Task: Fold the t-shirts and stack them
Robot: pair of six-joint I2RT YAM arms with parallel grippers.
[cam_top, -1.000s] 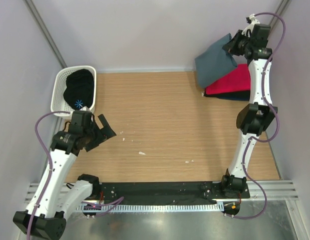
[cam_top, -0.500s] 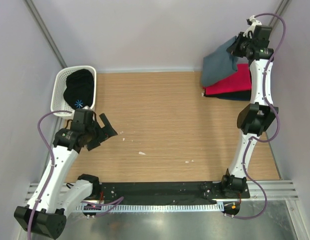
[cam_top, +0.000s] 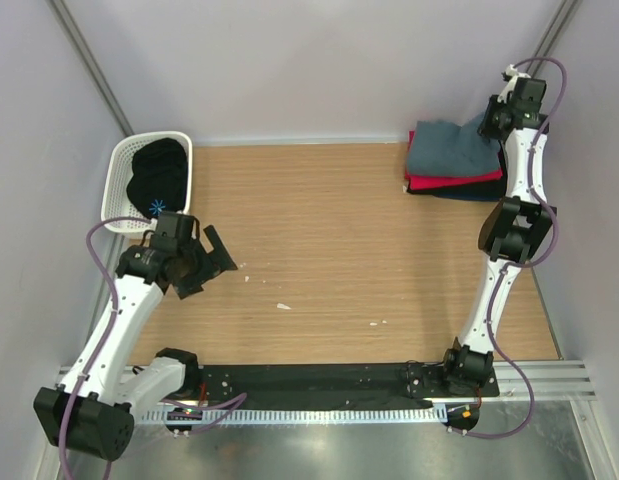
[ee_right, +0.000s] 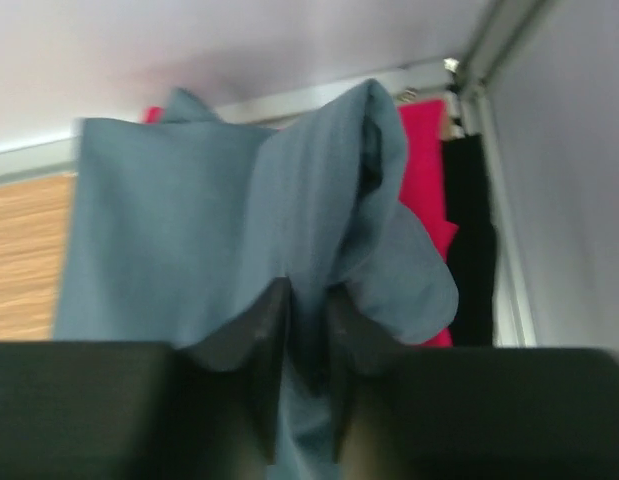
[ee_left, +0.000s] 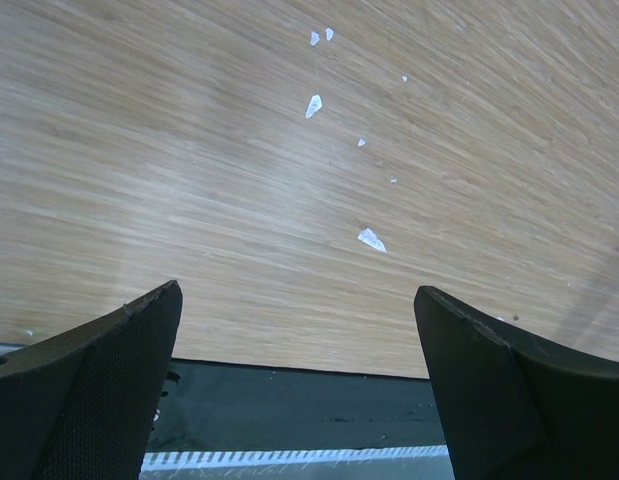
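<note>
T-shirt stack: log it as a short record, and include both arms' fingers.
stack place: far right corner of the table
top: blue-grey t-shirt, folded
below: red t-shirt, then dark t-shirt
right fingers: closed on a fold of the blue-grey t-shirt
left fingers: wide open above bare table
basket: holds a black garment

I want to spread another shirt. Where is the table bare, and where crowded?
Bare: the wooden middle of the table, between the basket and left hand on one side and the t-shirt stack on the other, save tiny white flecks. Crowded: the far right corner, where the right hand grips the blue-grey t-shirt.
</note>
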